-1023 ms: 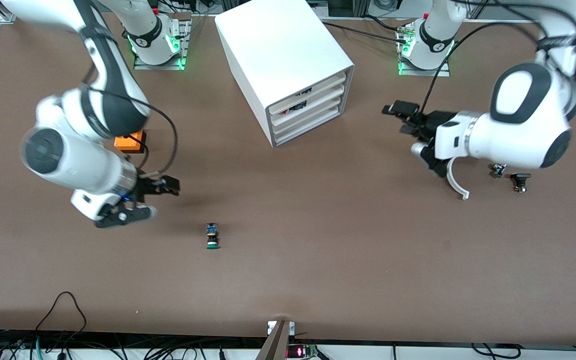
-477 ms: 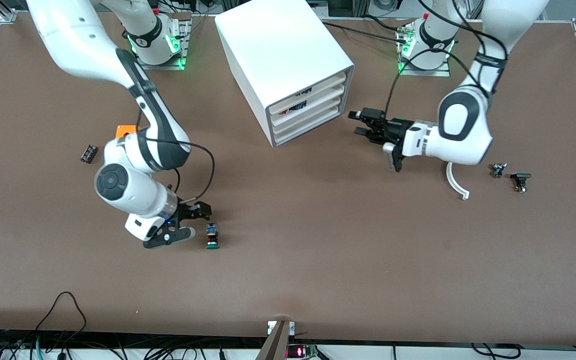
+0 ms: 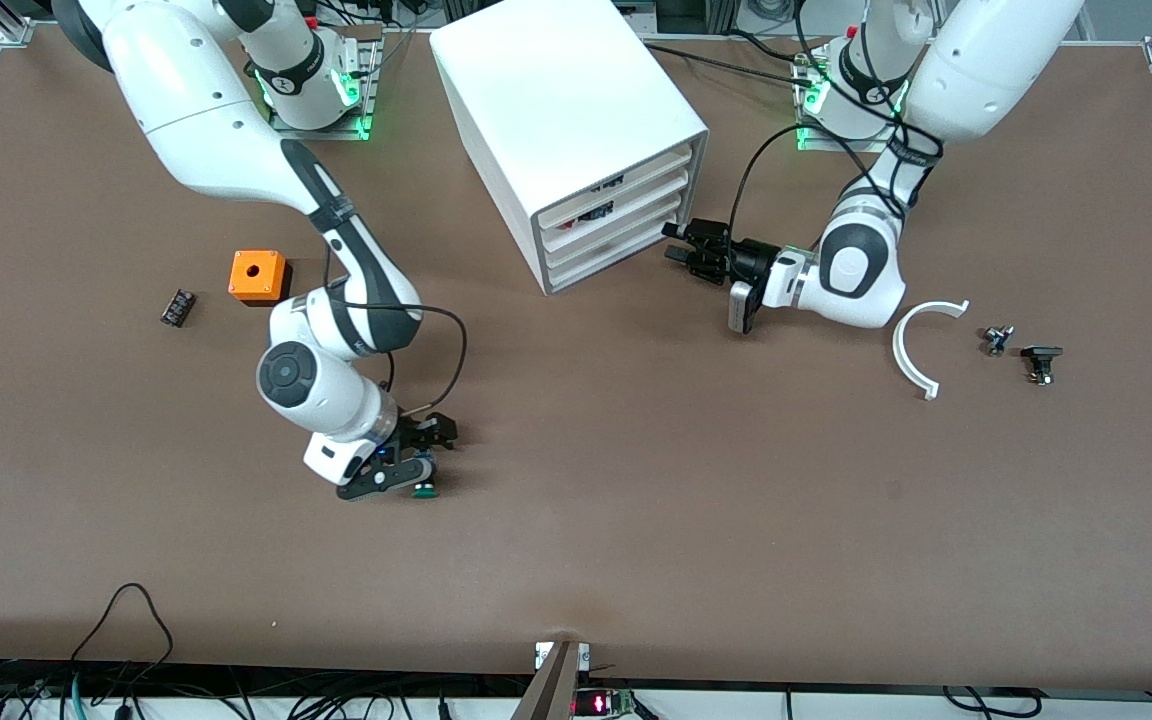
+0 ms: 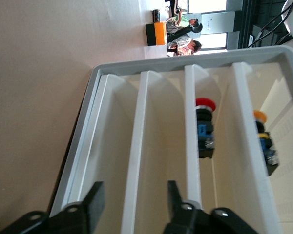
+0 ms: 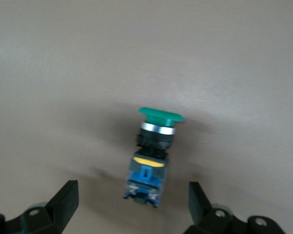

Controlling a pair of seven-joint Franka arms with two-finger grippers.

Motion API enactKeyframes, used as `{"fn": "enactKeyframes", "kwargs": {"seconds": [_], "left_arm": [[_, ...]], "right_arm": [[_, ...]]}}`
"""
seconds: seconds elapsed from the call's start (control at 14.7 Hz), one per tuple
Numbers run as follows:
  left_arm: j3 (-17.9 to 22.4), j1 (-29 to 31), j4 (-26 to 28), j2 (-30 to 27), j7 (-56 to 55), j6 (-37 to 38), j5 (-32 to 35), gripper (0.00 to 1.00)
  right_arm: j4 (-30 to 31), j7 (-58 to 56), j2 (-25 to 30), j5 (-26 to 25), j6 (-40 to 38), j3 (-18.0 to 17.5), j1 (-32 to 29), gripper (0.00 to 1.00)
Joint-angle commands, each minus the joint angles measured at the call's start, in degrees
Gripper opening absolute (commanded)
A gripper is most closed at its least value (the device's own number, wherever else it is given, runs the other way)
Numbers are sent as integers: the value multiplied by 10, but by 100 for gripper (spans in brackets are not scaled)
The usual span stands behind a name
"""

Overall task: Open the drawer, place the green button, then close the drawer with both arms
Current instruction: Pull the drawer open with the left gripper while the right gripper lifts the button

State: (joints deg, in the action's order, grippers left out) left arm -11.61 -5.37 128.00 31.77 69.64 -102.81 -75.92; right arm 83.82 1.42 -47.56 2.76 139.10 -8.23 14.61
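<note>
The white four-drawer cabinet [image 3: 566, 110] stands at the middle of the table near the bases, all drawers shut. Its lower plain white drawer fronts [image 3: 621, 250] face my left gripper [image 3: 677, 246], which is open and empty just in front of them. In the left wrist view my left gripper [image 4: 135, 201] straddles the plain lower fronts [image 4: 118, 146]. The green-capped button [image 3: 424, 489] lies on its side on the table. My right gripper [image 3: 424, 455] is open low over it. In the right wrist view the button [image 5: 152, 156] lies between the open fingers of my right gripper [image 5: 132, 202], untouched.
An orange cube with a hole [image 3: 257, 275] and a small black chip [image 3: 177, 306] lie toward the right arm's end. A white curved piece [image 3: 921, 345] and two small dark parts [image 3: 996, 340] [image 3: 1040, 362] lie toward the left arm's end. The upper drawers hold a red-capped button [image 4: 205, 126] and an orange-capped button [image 4: 263, 141].
My right gripper has come down and across to straddle the button. My left gripper has moved in from the left arm's end to the cabinet's drawer fronts.
</note>
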Motion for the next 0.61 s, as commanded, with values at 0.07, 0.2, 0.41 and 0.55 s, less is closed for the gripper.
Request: {"fn": "enactKeyframes", "kwargs": {"seconds": [0.07, 0.2, 0.41, 0.55], "left_arm": [[-24, 1, 12, 12, 23, 1, -39, 56], [-32, 2, 22, 21, 26, 0, -45, 56], [-33, -1, 27, 28, 27, 0, -46, 54], [-42, -9, 28, 29, 30, -4, -54, 46]], "right_arm": [[-7, -11, -4, 3, 8, 3, 2, 67], [-7, -12, -7, 2, 9, 4, 1, 48], [-7, -13, -8, 0, 17, 5, -2, 38], [-7, -12, -9, 0, 18, 6, -2, 29]]}}
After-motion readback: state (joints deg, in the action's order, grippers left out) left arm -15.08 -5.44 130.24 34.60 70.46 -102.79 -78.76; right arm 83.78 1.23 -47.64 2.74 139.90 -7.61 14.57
